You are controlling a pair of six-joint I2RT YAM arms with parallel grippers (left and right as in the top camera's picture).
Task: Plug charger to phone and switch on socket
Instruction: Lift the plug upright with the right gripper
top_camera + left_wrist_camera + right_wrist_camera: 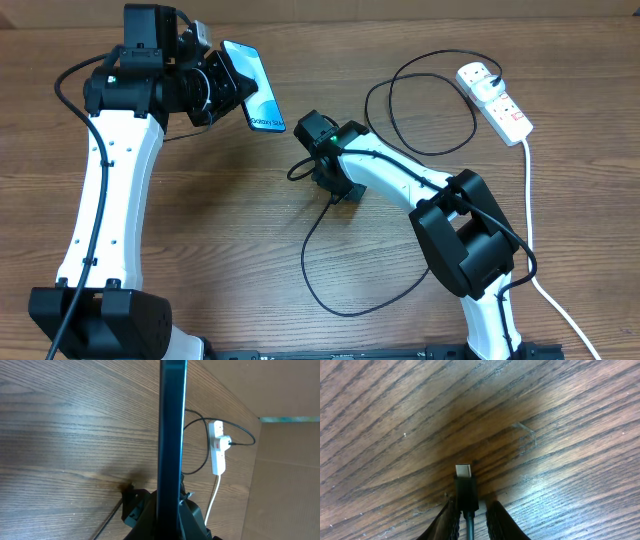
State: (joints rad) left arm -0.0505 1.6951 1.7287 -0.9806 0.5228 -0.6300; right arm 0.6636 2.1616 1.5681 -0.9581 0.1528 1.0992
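The left tool (213, 88) was clamped on the phone (254, 88), raised near the far edge of the table (200, 230), left of centre. The right tool (471, 507) straddled the charger (466, 487) at its connector tip, mid-table (whether clamped, I could not tell). It should pinch squarely, keeping the tip level for the port.

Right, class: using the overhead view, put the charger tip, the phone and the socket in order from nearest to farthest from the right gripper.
1. The charger tip: between the fingers of the right gripper, mid-table.
2. The phone: toward the picture's upper left, held by the left gripper.
3. The socket: far off at the picture's upper right.
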